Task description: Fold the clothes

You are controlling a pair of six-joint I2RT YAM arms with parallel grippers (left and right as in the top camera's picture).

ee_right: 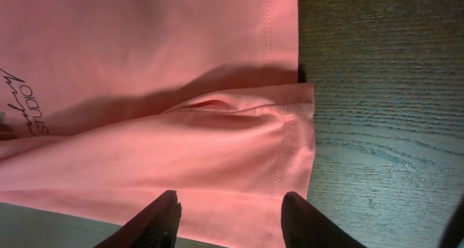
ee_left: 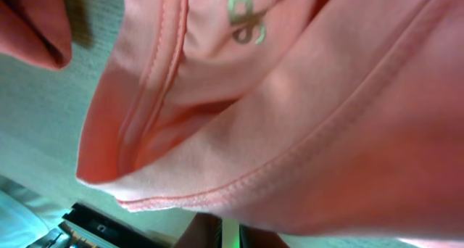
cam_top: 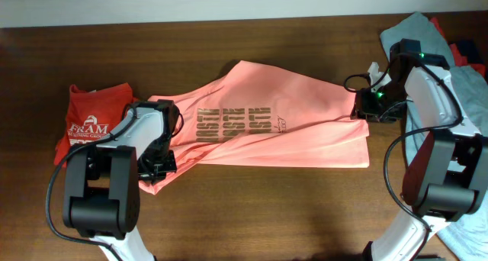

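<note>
A salmon-pink T-shirt [cam_top: 267, 124] with tan-gold lettering lies spread across the middle of the wooden table [cam_top: 252, 207]. My left gripper [cam_top: 158, 163] is at the shirt's lower left end. In the left wrist view a hemmed fold of the pink shirt [ee_left: 290, 132] hangs close over the camera, and the left gripper [ee_left: 230, 225] shows two dark fingers almost together under the cloth, shut on it. My right gripper [cam_top: 364, 112] is at the shirt's right hem. In its wrist view the right gripper [ee_right: 228, 204] is open, fingers apart over the hem [ee_right: 286, 154].
A red-orange shirt [cam_top: 91, 124] with white print lies at the left, partly under the left arm. A grey-blue shirt [cam_top: 415, 32] and other cloth are piled at the far right, under and behind the right arm. Bare wood [ee_right: 384, 117] lies right of the hem.
</note>
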